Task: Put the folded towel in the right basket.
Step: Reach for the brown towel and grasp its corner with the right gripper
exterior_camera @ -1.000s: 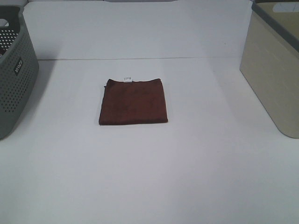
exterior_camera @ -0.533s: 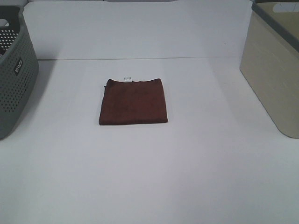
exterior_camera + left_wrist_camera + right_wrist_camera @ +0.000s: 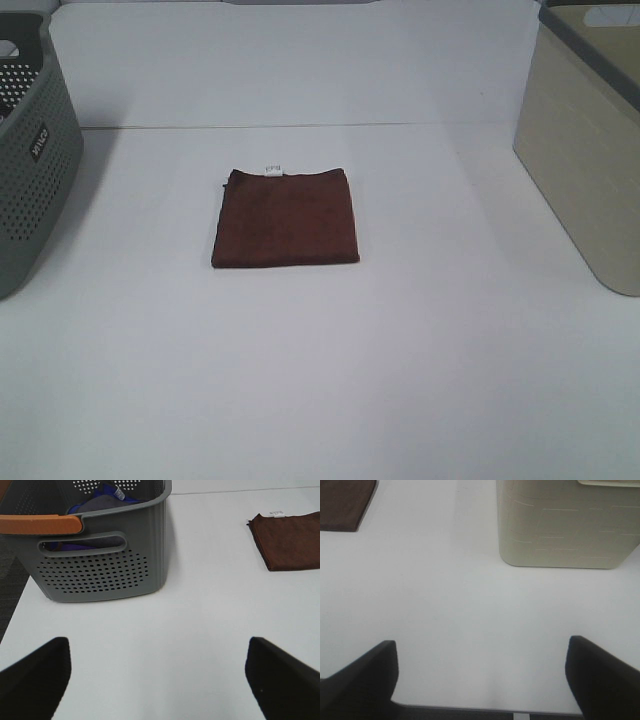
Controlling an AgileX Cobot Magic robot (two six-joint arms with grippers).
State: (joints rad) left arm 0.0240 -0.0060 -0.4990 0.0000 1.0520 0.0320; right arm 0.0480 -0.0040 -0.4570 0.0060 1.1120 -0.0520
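A folded dark brown towel (image 3: pixel 286 217) with a small white tag lies flat in the middle of the white table. It also shows in the left wrist view (image 3: pixel 290 546) and in a corner of the right wrist view (image 3: pixel 342 502). The right basket (image 3: pixel 590 140) is beige with a grey rim and stands at the table's right edge; it also shows in the right wrist view (image 3: pixel 567 522). My left gripper (image 3: pixel 157 672) is open and empty, far from the towel. My right gripper (image 3: pixel 480 677) is open and empty near the table's front edge. Neither arm shows in the exterior view.
A grey perforated basket (image 3: pixel 30 160) stands at the table's left edge. In the left wrist view this basket (image 3: pixel 100 555) has an orange handle and holds blue and grey cloth. The table's front edge (image 3: pixel 470 710) runs close under my right gripper.
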